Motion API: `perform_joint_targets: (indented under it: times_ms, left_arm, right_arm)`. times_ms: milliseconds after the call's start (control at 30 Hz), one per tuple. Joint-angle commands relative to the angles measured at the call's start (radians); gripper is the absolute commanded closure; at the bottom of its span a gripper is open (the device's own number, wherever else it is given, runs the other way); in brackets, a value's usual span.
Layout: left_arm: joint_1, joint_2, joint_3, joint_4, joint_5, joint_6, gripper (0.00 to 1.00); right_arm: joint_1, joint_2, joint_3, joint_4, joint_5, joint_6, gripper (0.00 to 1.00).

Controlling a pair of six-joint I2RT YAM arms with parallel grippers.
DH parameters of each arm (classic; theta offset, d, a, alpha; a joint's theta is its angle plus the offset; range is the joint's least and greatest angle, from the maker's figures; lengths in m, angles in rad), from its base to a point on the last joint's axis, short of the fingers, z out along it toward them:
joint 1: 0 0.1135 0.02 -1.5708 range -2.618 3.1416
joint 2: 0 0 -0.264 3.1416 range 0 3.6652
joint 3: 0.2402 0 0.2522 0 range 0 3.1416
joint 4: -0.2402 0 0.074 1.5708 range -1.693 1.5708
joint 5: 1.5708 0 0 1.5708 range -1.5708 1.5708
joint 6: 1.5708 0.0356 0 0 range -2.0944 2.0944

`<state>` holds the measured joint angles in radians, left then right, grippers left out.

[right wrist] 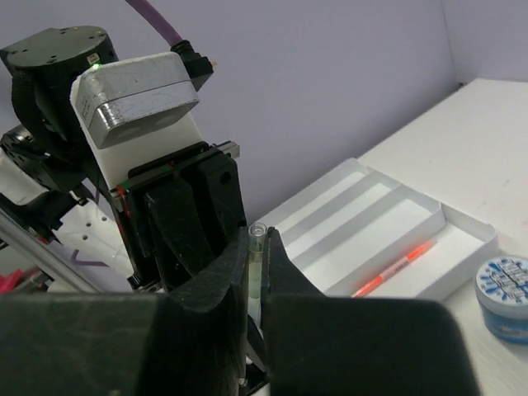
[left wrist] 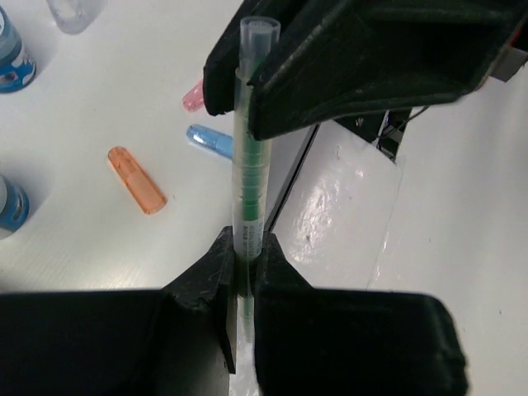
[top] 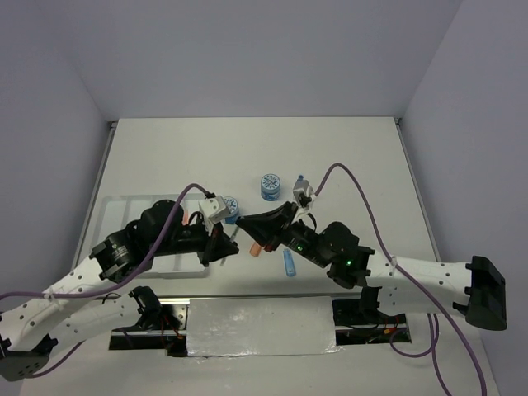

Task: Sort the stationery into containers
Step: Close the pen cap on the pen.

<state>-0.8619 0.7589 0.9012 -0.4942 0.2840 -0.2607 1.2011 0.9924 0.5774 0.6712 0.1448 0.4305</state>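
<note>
Left gripper: clenched on one end of the green pen, the shaft pinched between both fingers. The pen spans the short gap to the opposite arm and is held clear of the table.

Right gripper: likewise clamped on the same pen, at its clear-capped end. The two grippers face each other nose to nose over the near middle of the table.

White tray: at the left of the table. An orange pen lies in the end compartment, the one nearest the pots.

Patterned pots: one just beside the left wrist, the other farther back and to the right. Both stand on the table outside the tray.

Loose on the table under the grippers: an orange marker, a blue marker, and a pink marker, which is half hidden.
</note>
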Motion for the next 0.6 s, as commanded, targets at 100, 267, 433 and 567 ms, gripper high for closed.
perform_joint_targets:
  times_ms: [100,267,433,567]
  left_arm:
    - [0.02,-0.128,-0.137,0.468,-0.249,-0.103,1.0]
    - [0.02,-0.15,-0.202,0.361,-0.505,-0.172,1.0]
    - [0.034,0.052,-0.124,0.079,-0.981,-0.335,1.0]
    - [0.159,0.236,-0.125,-0.052,-1.022,-0.41,1.0]
  right_arm:
    - [0.009,-0.153,0.103,-0.554,0.053,-0.048,0.4]
    - [-0.092,-0.227,0.404,-0.715,0.099,-0.091,0.0]
    - [-0.12,-0.3,0.495,-0.847,0.217,-0.137,0.0]
    - [-0.121,-0.414,0.38,-0.854,0.233,-0.118,0.0]
